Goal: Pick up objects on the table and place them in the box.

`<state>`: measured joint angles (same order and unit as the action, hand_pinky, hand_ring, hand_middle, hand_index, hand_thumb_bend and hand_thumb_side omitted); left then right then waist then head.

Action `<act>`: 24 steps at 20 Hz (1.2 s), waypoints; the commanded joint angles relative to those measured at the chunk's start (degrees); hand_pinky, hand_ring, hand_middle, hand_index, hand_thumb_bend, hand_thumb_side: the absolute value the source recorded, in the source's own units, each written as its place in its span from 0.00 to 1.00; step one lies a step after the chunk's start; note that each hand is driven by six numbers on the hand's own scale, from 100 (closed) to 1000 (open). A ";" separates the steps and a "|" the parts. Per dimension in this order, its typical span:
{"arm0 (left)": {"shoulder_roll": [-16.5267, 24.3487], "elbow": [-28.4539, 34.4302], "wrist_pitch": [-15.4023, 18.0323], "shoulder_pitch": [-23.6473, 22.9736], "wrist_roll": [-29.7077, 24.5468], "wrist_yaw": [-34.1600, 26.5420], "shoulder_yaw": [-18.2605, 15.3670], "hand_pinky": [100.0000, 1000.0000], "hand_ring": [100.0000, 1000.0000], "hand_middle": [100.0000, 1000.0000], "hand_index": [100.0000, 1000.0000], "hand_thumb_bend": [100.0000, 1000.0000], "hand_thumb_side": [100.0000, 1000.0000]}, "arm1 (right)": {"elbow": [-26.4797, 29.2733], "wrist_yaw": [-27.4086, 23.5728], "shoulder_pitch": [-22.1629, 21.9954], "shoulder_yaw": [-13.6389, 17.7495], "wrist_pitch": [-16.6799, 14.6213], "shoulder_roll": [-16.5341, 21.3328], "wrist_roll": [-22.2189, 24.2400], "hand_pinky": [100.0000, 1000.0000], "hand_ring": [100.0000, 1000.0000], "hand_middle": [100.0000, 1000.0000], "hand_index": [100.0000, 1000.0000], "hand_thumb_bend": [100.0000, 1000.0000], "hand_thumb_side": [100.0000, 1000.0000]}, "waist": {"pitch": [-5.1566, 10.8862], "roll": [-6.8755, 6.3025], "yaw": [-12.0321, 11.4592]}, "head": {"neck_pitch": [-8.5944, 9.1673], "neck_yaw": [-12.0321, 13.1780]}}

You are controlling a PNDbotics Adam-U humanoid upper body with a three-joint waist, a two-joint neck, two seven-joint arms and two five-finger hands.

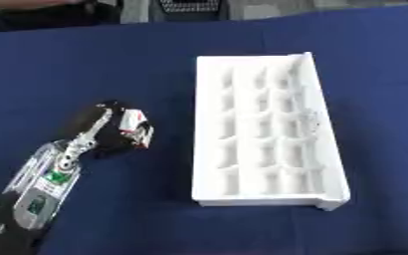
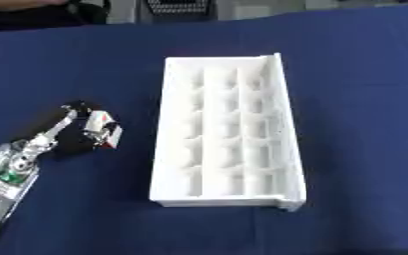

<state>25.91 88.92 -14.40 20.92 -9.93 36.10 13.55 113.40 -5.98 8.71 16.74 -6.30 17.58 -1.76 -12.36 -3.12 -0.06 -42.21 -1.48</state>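
My left hand (image 1: 103, 130) reaches in from the lower left over the blue cloth. Its fingers are curled round a small white and red object (image 1: 135, 124), which shows at the hand's right side just left of the box. The white box (image 1: 264, 200) lies in the middle of the table, long side running away from me, with several rows of empty compartments and a raised wall along its right edge. My right hand shows only as dark fingertips at the right edge of the right eye's view.
A dark blue cloth (image 2: 364, 99) covers the whole table. Beyond the far edge stand a black basket-like thing (image 1: 190, 7) and a person's dark sleeve (image 1: 33, 10).
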 commanded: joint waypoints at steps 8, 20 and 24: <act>0.65 0.73 -1.01 0.73 1.83 -0.40 -0.01 0.93 0.86 0.85 0.65 0.00 0.73 | 1.19 -0.36 0.49 0.09 -0.10 0.57 0.14 0.57 0.63 0.68 0.79 0.00 0.99 | 0.72 0.27 0.05 | 0.86 0.12; 0.98 2.99 -1.81 1.46 5.64 3.50 -1.24 0.90 0.82 0.80 0.48 0.00 0.46 | 1.19 -0.36 0.44 0.12 -0.10 0.62 0.15 0.57 0.63 0.68 0.79 0.00 0.98 | 0.74 0.28 -0.02 | 0.86 0.01; 1.13 6.22 -2.33 2.42 5.87 7.45 -2.04 0.90 0.82 0.80 0.48 0.00 0.45 | 1.19 -0.33 0.37 0.14 -0.07 0.61 0.14 0.57 0.63 0.68 0.79 0.00 0.98 | 0.78 0.25 -0.11 | 0.85 -0.04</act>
<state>25.92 93.14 -16.55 22.60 -4.33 42.23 12.43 113.40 -6.21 8.72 16.75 -6.31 17.58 -1.76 -12.36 -3.04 -0.12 -42.21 -1.48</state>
